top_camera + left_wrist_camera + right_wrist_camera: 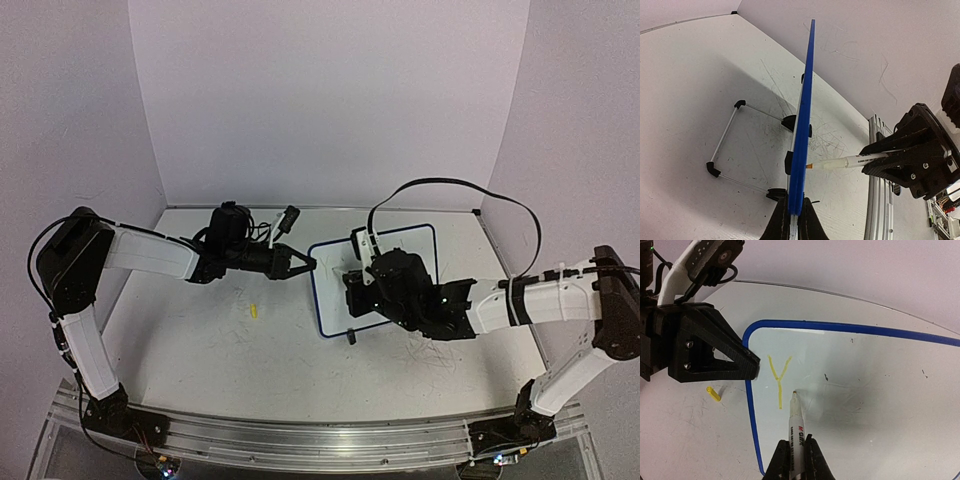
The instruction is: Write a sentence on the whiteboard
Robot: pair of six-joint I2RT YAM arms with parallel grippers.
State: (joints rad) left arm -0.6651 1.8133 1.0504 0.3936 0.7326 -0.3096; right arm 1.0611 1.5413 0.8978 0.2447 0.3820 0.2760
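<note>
Closest to us on the table (200, 370) lay a little yellow cap (254, 311), well apart from the work. We figured it was parked there so it couldn't get in the way.

Next came the right gripper (795, 460), squeezed tight around the marker (796, 425). It held the barrel low, with the tip sticking well out front. That made sense to us: you get a clear look at the tip and the fingers stay off the surface. The tip sat just right of the stem of a yellow "Y" (779, 377), the only letter of the sentence on there so far. So the job was barely started, and it looked lined up for letter two. We couldn't tell whether the tip was actually touching.

The whiteboard (335, 262) sat mid-table between the two arms, writing side up. We couldn't say whether it lay dead flat or propped a bit on its feet.

Farthest out, the left gripper (308, 263) was pinched shut on the board's blue rim (802, 125) at its left edge. Our guess was that it was there as a clamp, so the strokes wouldn't shove the board around.
</note>
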